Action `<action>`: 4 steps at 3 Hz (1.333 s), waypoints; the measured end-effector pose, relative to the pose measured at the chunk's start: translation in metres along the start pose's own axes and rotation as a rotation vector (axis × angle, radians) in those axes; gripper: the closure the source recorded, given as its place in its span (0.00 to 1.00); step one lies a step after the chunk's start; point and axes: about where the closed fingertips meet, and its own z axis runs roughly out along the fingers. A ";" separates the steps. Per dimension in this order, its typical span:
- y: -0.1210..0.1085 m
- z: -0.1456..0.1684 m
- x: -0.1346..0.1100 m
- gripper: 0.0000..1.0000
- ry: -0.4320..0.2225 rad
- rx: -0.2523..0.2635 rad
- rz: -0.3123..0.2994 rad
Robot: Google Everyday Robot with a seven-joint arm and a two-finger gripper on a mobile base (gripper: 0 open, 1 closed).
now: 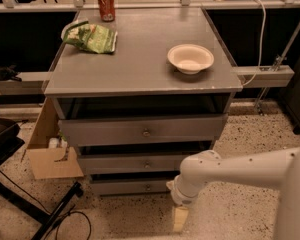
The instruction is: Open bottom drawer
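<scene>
The bottom drawer [121,187] is the slim grey front lowest in the grey cabinet, with a small round metal knob [148,187] at its centre. It looks nearly closed, with a dark gap above it. My white arm [225,171] comes in from the right. My gripper [180,218] hangs from it with its tan tip pointing down close to the floor. The gripper is just in front of the drawer's right end, right of and below the knob, and is not touching the knob.
Above are the middle drawer [115,165] and the tall top drawer [105,132], both slightly ajar. On the cabinet top [140,69] are a white bowl [190,58], a green bag [92,37] and a red can [106,5]. A cardboard box [50,156] and a black stand [35,209] are at the left.
</scene>
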 end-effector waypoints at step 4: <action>-0.069 0.114 0.065 0.00 0.073 -0.020 0.057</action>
